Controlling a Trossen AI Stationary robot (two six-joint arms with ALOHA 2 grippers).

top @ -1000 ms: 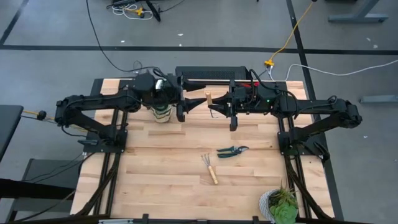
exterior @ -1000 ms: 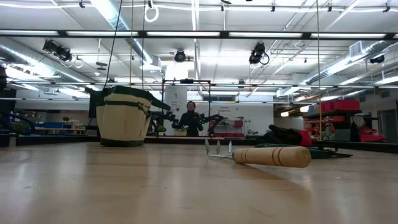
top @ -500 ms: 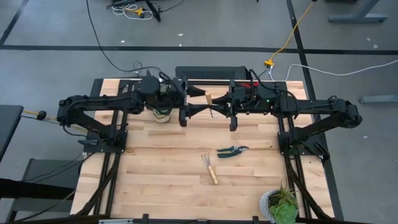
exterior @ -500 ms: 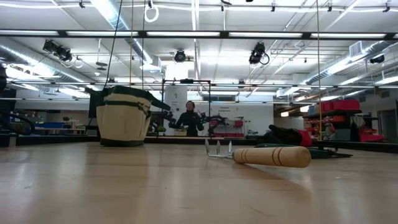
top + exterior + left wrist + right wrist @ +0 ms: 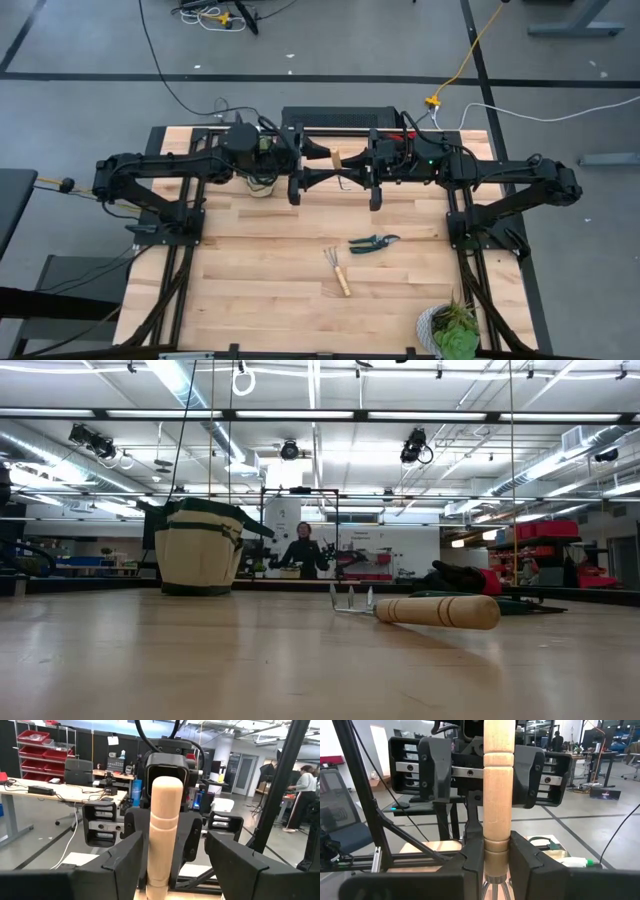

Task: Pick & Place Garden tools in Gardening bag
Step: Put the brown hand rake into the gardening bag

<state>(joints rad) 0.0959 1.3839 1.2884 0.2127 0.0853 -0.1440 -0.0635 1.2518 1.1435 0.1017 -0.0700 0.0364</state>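
1. Two arms meet at the wooden table's (image 5: pixel 260 270) 12 o'clock edge; the right gripper (image 5: pixel 496 862) clamps a rake (image 5: pixel 336 158) upright.
2. The left gripper (image 5: pixel 172 855) stands wide around its handle.
3. The bag (image 5: pixel 200 546) sits under the left arm.
4. A second rake (image 5: pixel 337 270) and shears (image 5: pixel 373 242) lie mid-table; a plant (image 5: pixel 452 328) at 5 o'clock.
5. Beyond lie grey floor, shelves and desks.

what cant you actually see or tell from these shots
- Gardening bag: contents hidden by its wall in the low view; the left arm covers it from above.
- Held rake: tines cut off by the right wrist picture's edge.
- Left gripper: whether its fingers touch the handle is unclear.
- Gloves: partly hidden behind the table rake.
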